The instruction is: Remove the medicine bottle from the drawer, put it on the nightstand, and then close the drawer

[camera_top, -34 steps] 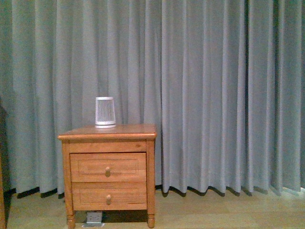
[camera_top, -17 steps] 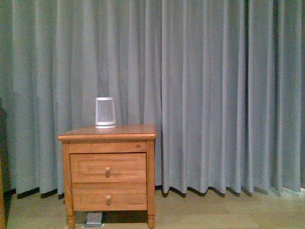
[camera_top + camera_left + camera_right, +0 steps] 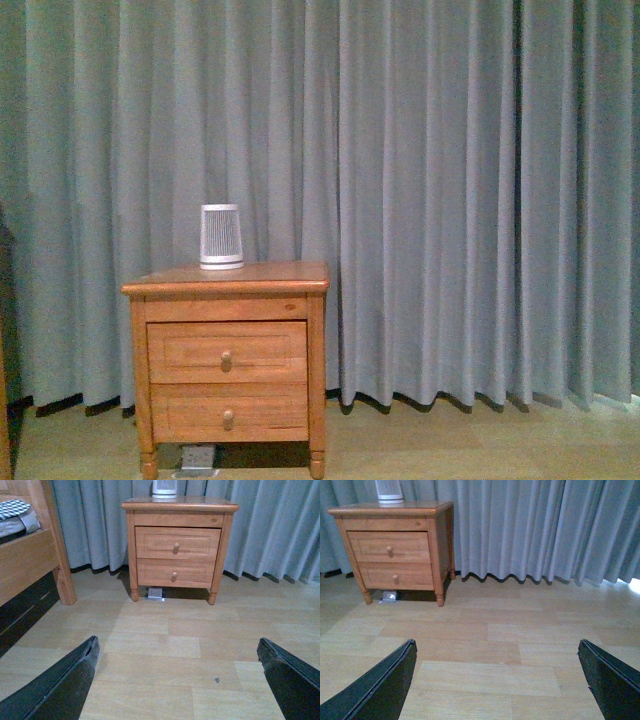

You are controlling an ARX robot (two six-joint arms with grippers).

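Note:
The orange-brown nightstand (image 3: pixel 228 279) stands left of centre before the curtain. It also shows in the left wrist view (image 3: pixel 180 505) and the right wrist view (image 3: pixel 392 508). Its upper drawer (image 3: pixel 227 351) is shut, with a small round knob; so is the lower one. The medicine bottle is not in view. My left gripper (image 3: pixel 177 652) is open and empty over bare floor, well short of the nightstand. My right gripper (image 3: pixel 496 652) is open and empty, further off and to the nightstand's right. Neither arm shows in the front view.
A white ribbed canister (image 3: pixel 221 237) stands on the nightstand's top at the back. A wooden bed frame (image 3: pixel 35 555) stands left of the nightstand. A grey curtain (image 3: pixel 450 200) hangs behind. A small white socket box (image 3: pixel 155 593) lies under the nightstand. Wooden floor (image 3: pixel 490 625) lies between.
The front view has shifted very slightly; the nightstand sits a touch lower in it. Nothing else has changed.

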